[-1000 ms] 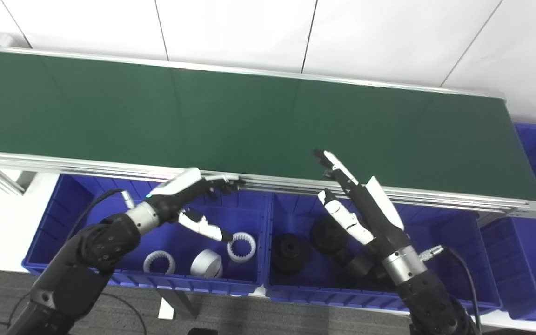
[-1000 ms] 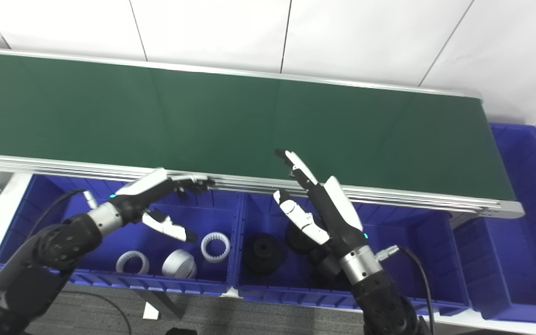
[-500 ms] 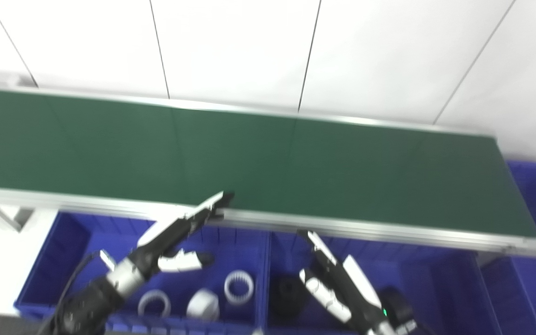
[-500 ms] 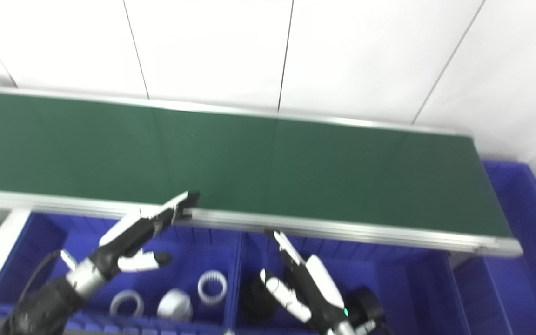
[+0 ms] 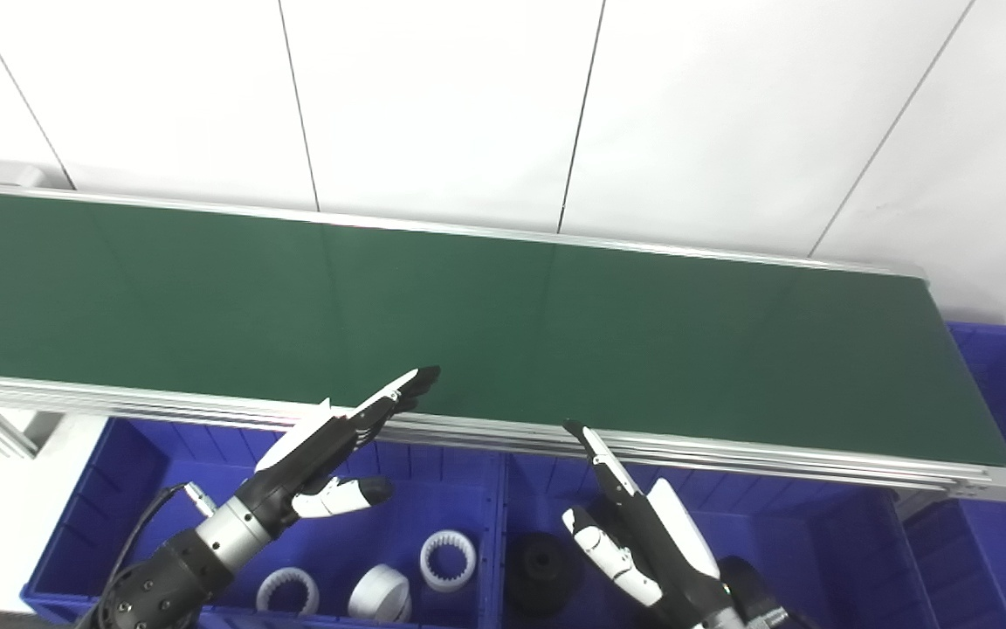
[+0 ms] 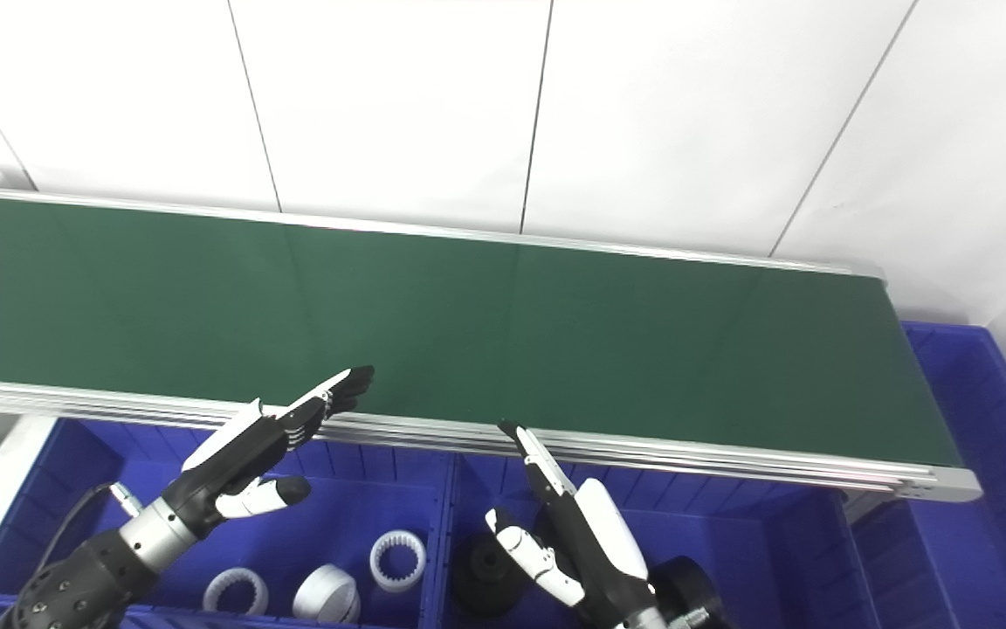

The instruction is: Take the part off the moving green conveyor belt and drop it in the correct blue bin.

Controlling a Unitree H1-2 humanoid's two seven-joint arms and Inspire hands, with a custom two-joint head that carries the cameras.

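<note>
No legible text, label, brand, number or sign is found in either view. Surfaces checked: the green conveyor belt (image 5: 503,314), the blue bins (image 5: 433,489), the white wall panels (image 5: 433,105), and both hands. None carries readable marking.

Green conveyor belt (image 5: 555,323) runs left to right on aluminium frame (image 5: 730,454); surface bare, left end cut off by picture edge, so unseen there.
</note>
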